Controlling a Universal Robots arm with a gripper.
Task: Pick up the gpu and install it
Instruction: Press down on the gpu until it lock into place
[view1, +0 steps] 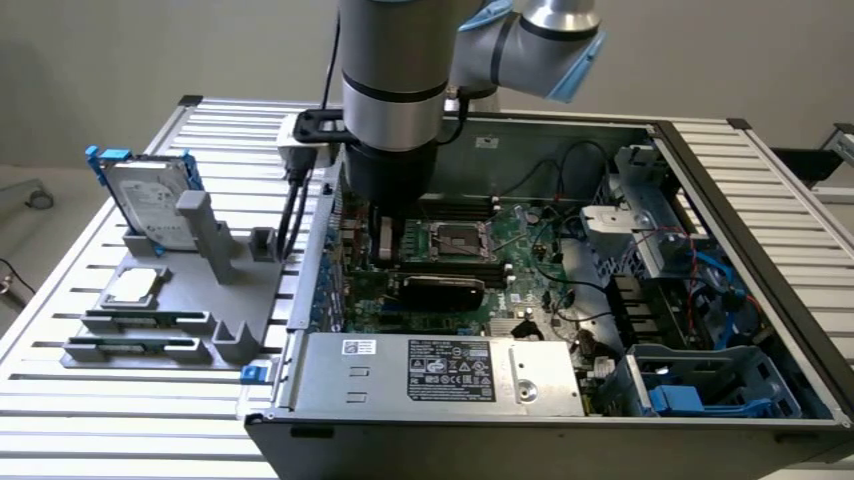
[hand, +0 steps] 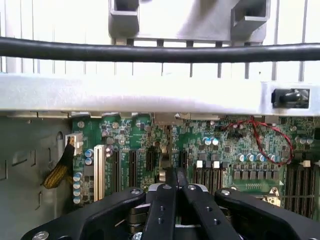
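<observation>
one claw: your gripper (hand: 170, 172) is closed tight, and nothing sits between the fingers.
gpu place: the gpu (view1: 442, 289) seems to be already down on the motherboard (view1: 541, 250), inside the open case (view1: 747, 230).
direction: it lies just beside the claw, toward the exterior view's lower right.
long axis: it runs across the exterior view, left to right.
contact: you cannot tell if they touch.

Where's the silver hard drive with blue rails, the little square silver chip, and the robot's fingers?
Silver hard drive with blue rails (view1: 144, 200): exterior view, flat face.
Small square silver chip (view1: 131, 287): exterior view, top.
Fingers (hand: 161, 212): wrist view, black finger.
</observation>
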